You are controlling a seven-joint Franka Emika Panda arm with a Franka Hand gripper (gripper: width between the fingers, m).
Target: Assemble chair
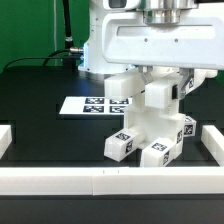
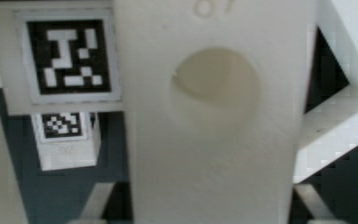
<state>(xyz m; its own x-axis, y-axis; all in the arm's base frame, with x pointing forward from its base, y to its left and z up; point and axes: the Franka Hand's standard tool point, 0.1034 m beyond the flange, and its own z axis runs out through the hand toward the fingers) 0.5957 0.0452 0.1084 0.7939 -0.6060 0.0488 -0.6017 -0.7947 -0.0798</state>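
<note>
So the hand (image 1: 165, 72) sits right on top of the chair (image 1: 150, 120), coming straight down from the arm's big white body at the top of the exterior view. The jaws stand about a third open and have hold of the chair.

The wrist view is mostly filled by one broad white slab of the chair (image 2: 211, 130), super close to the camera, with a shallow oval dimple (image 2: 215, 80) in its face. Next to that slab is another chair part with a big black-and-white tag (image 2: 69, 55).

In the exterior view the chair is a chunky white cluster in the middle of the black worktop (image 1: 40, 130). A block sticks out on the exterior view's left near the top, and the tagged feet at the bottom look to be down on the worktop.

Behind the chair, toward the exterior view's left, the marker board (image 1: 85, 104) lies flat, just beside the chair but not obviously touching it. A long white front rail (image 1: 100, 180) runs along the near edge, near the chair's feet, with shorter side rails (image 1: 213, 145) at both ends.
</note>
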